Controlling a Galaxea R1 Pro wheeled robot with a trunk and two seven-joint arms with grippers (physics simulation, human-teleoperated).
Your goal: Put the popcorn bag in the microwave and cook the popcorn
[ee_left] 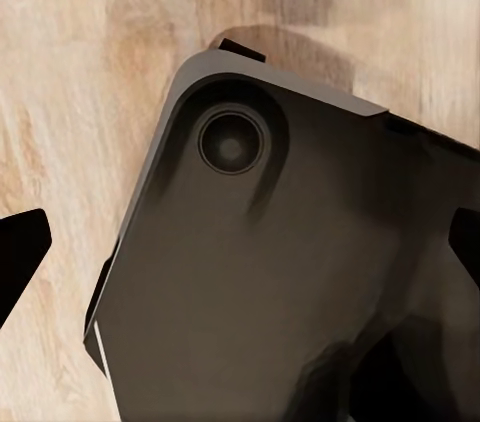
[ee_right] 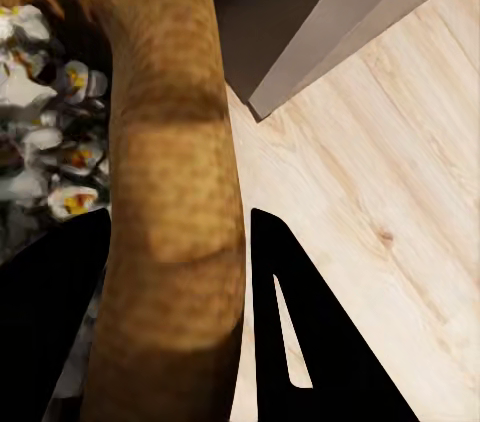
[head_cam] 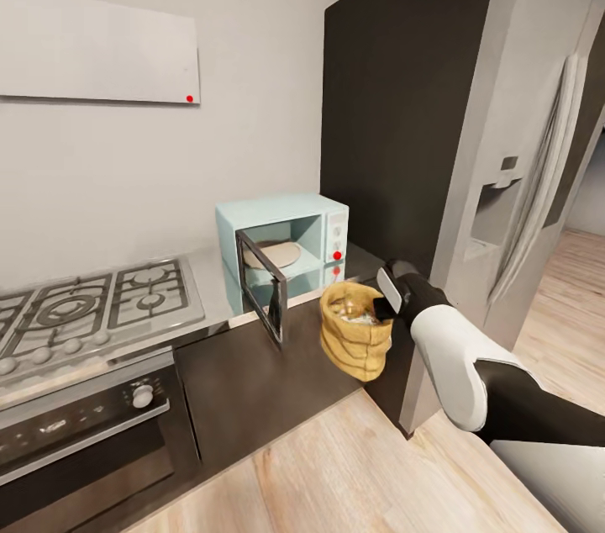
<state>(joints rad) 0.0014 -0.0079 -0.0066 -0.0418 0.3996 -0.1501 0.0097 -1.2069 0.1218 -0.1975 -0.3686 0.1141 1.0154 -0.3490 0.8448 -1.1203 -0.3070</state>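
My right gripper is shut on the rolled rim of the tan popcorn bag, one finger inside the mouth and one outside. The bag hangs upright in the air in front of the dark cabinet fronts, below the countertop edge and to the right of the microwave's door. In the right wrist view the rim runs between my fingers, and white-yellow popcorn fills the inside. The mint-blue microwave stands on the countertop with its dark door swung wide open. My left gripper is open over my base.
A gas hob sits left of the microwave above a dark built-in oven. A tall dark cabinet and a steel fridge stand to the right. Light wooden floor lies below. My dark base shows in the left wrist view.
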